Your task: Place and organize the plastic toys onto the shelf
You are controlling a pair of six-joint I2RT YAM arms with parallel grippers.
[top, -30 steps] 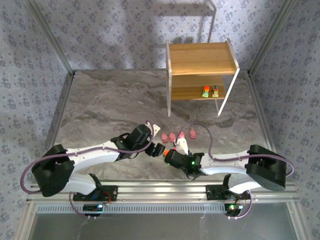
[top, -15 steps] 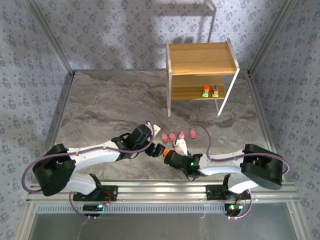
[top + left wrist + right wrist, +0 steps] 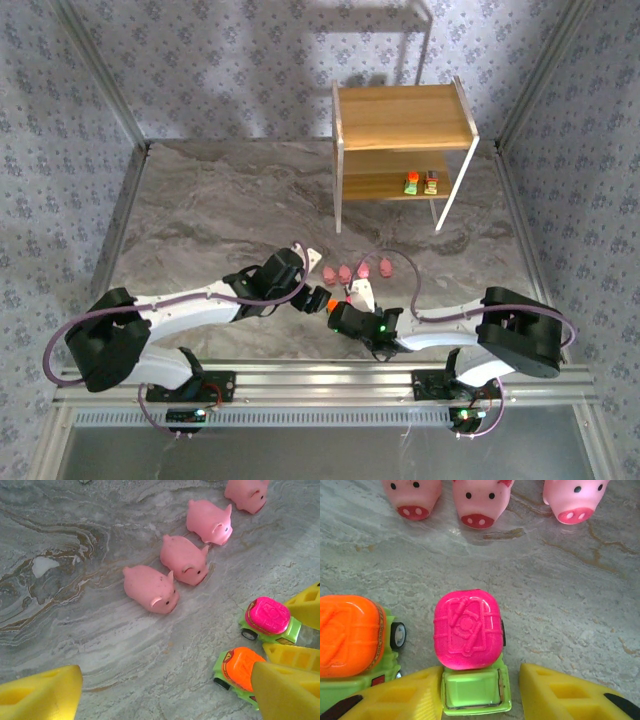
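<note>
Four pink pigs (image 3: 150, 588) lie in a row on the marble table (image 3: 200, 220), seen from above as pigs (image 3: 345, 272). A pink-topped toy truck (image 3: 466, 630) sits between my right gripper's (image 3: 480, 680) yellow fingers. The left finger touches its green cab, while a gap stays on the right, so the gripper is open. An orange-topped truck (image 3: 347, 635) stands just beside it. My left gripper (image 3: 165, 680) is open wide over bare table, its right finger (image 3: 287, 695) overlapping the orange truck (image 3: 239, 667). Two more toys (image 3: 420, 183) rest on the shelf's (image 3: 400, 118) lower board.
The shelf has a pale white frame. Metal rails (image 3: 120, 200) border the table on the left and right. Both arms meet near the table's front middle, with my left gripper (image 3: 312, 290) and right gripper (image 3: 352, 298) almost touching.
The right gripper's jaws have narrowed around the pink-topped truck and the right arm's elbow has shifted a little left. The left arm and the toys have stayed put.
</note>
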